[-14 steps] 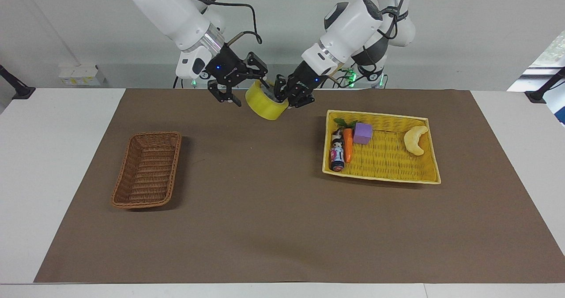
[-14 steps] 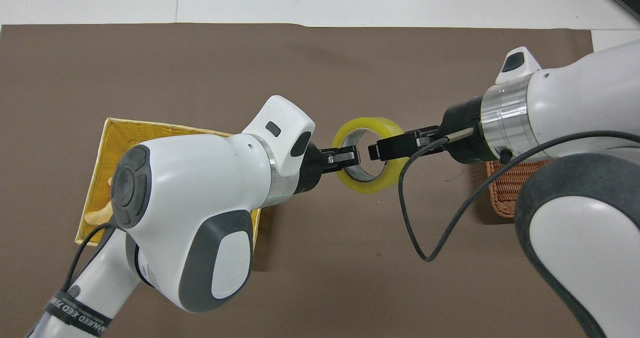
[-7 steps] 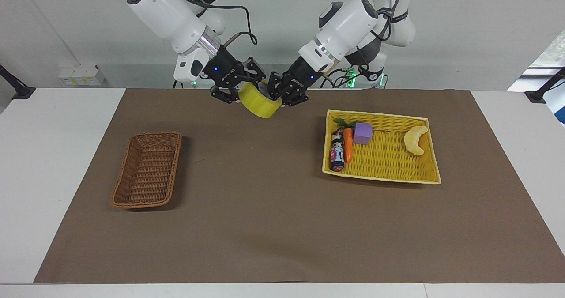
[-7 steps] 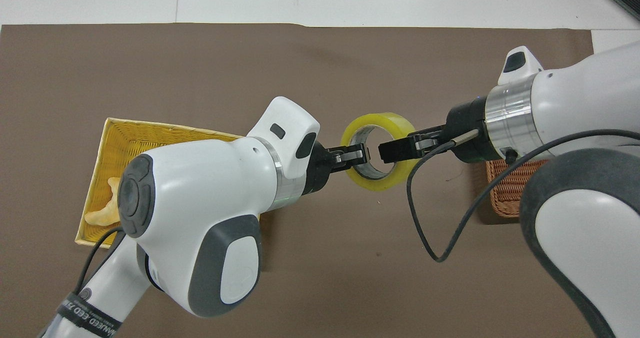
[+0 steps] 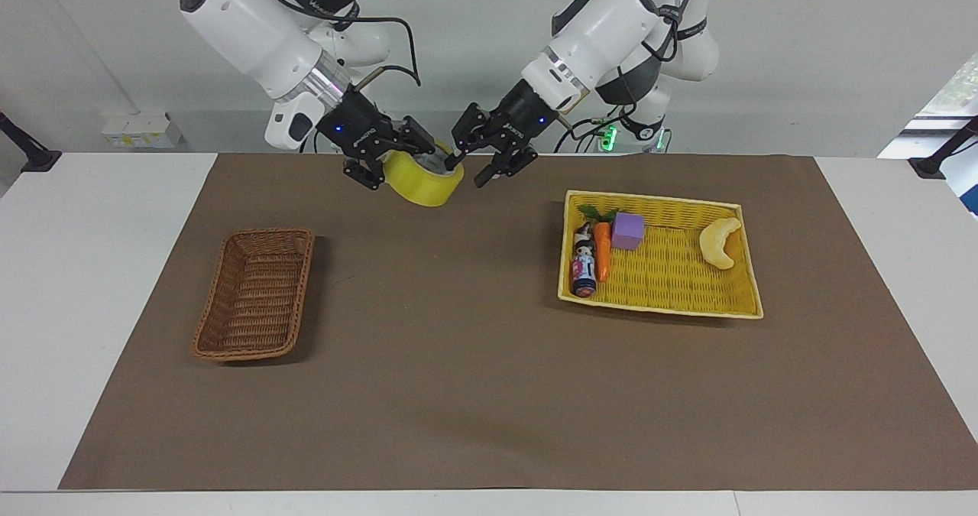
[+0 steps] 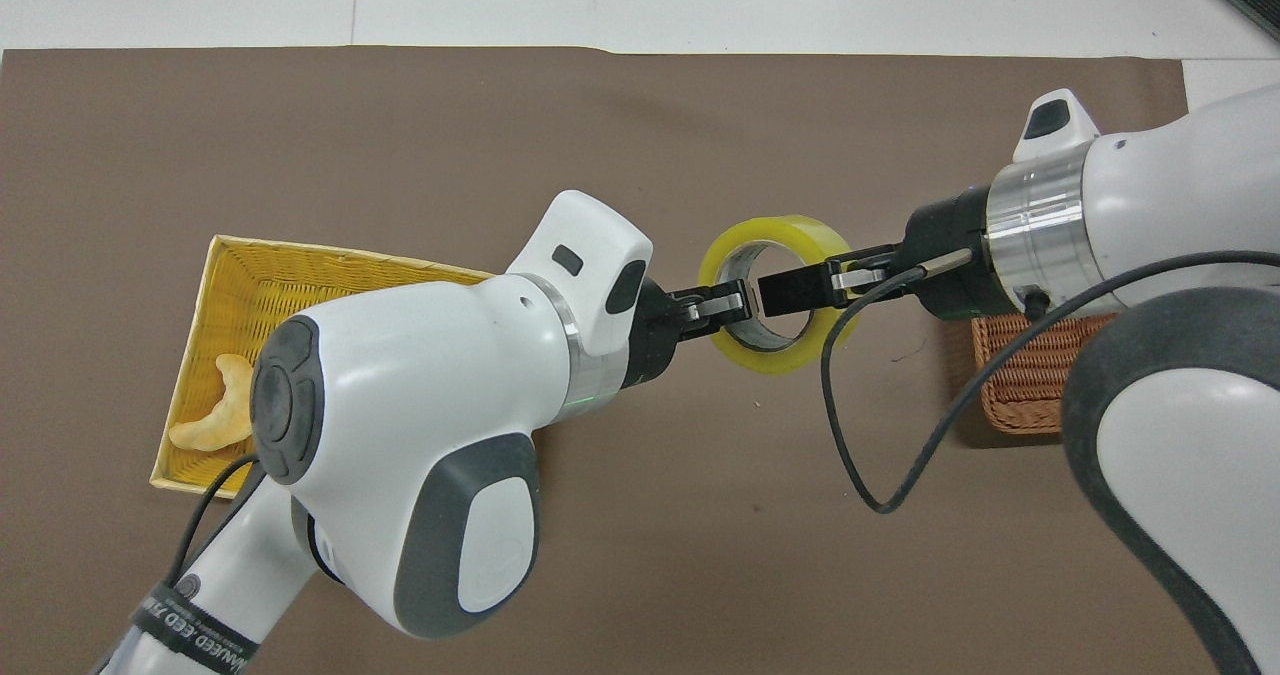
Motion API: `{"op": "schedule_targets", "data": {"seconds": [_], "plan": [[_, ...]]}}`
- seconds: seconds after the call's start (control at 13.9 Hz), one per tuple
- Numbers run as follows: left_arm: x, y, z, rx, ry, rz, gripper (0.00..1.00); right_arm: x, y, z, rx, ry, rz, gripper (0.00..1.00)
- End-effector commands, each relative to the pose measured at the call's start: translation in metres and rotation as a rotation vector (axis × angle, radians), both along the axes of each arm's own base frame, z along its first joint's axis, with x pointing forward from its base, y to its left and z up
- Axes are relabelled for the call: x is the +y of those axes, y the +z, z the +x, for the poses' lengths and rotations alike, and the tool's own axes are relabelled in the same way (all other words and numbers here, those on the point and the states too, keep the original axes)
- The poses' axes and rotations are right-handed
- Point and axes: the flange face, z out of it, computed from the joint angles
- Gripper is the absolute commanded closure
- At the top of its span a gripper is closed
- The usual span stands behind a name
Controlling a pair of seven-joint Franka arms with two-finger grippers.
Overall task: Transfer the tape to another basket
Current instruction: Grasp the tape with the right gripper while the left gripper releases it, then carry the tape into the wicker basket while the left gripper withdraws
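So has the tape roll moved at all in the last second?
Yes. Held by the right gripper, the tape has shifted toward the brown wicker basket, away from the yellow basket.

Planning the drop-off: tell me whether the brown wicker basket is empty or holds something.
Empty. The brown wicker basket shows only its bare woven floor in the facing view; the tape is up in the air, held by the right gripper.

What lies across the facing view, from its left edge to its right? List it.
Brown wicker basket → right end effector shut on the tape → left end effector, open → yellow basket holding a bottle, carrot, purple block and crescent toy.
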Motion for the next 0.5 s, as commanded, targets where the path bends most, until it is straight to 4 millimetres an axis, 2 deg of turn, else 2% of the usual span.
{"op": "schedule_targets", "data": {"seconds": [0.0,0.07,0.22,0.29,0.43], "plan": [[0.036,0.013,0.001,0.064,0.018,0.009,0.0,-0.03,0.002,0.0,-0.019,0.035,-0.013,1.0],[0.05,0.013,0.006,0.107,0.031,0.017,0.0,-0.046,-0.001,-0.001,-0.023,0.057,-0.026,1.0],[0.079,0.018,0.016,0.151,0.049,0.038,0.0,-0.074,-0.013,-0.003,-0.024,0.073,-0.158,1.0],[0.096,0.015,0.023,0.174,0.049,0.063,0.0,-0.08,-0.023,-0.005,-0.006,0.076,-0.216,1.0],[0.138,0.011,0.046,0.149,0.075,0.183,0.0,-0.114,-0.054,0.0,0.037,0.014,-0.226,1.0]]}}
